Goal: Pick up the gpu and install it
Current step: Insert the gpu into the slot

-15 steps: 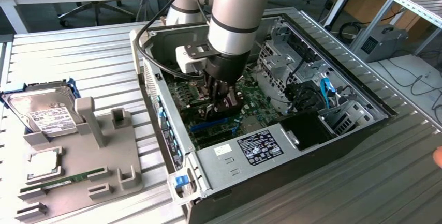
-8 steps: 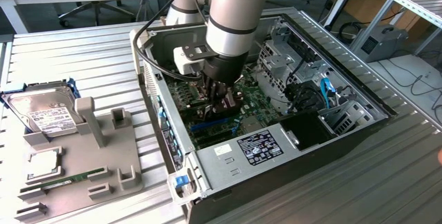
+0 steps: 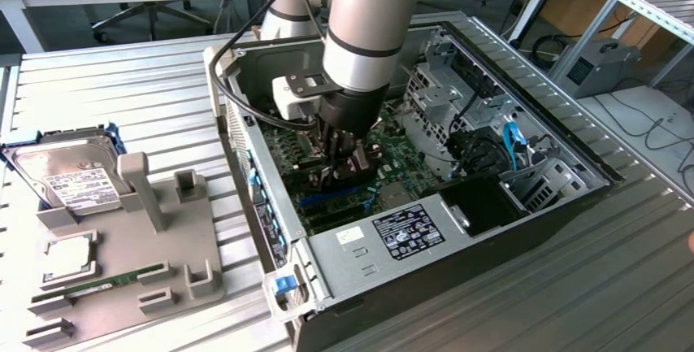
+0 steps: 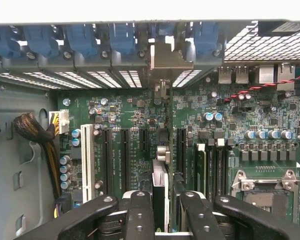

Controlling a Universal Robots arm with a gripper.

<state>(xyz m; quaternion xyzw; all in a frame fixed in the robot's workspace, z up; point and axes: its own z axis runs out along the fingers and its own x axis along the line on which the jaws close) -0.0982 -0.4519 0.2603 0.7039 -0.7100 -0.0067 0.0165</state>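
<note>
My gripper [image 3: 343, 175] is down inside the open computer case [image 3: 325, 271], just over the green motherboard [image 3: 407, 161]. In the wrist view the gpu [image 4: 160, 177] appears edge-on, running from between my black fingers [image 4: 140, 212] toward the case's rear wall. Its silver end bracket [image 4: 166, 59] stands at the row of rear slot openings. The gripper [image 4: 167, 200] is shut on the card's near end. The card lies in line with the long black expansion slots [image 4: 125, 160]. I cannot tell whether its edge sits in a slot.
A grey parts holder [image 3: 152, 246] on the table at the exterior view's left carries a silver hard drive [image 3: 71, 177], a processor [image 3: 65, 256] and a green RAM stick [image 3: 103, 284]. Inside the case are a cable bundle [image 4: 37, 132], the CPU socket [image 4: 265, 185] and drive cages [image 3: 456, 92].
</note>
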